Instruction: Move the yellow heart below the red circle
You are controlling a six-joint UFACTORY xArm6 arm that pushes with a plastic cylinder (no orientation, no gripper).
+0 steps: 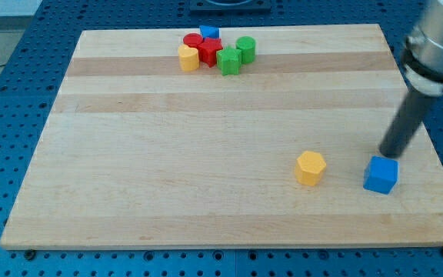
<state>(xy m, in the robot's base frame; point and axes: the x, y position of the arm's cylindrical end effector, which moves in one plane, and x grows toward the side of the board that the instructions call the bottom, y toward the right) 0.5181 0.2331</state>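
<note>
A yellow block (188, 58), which looks like the heart, sits at the left edge of a cluster near the view's top. It touches the red circle (193, 40), which lies just above it. My tip (388, 155) is far away at the lower right. It stands just above the top edge of a blue cube (381, 175), touching it or nearly so. A yellow hexagon (311, 168) lies to the left of the cube, apart from my tip.
The cluster also holds a red star (211, 52), a small blue block (209, 32), a green star (228, 61) and a green cylinder (245, 48). The wooden board (168, 169) rests on a blue perforated table.
</note>
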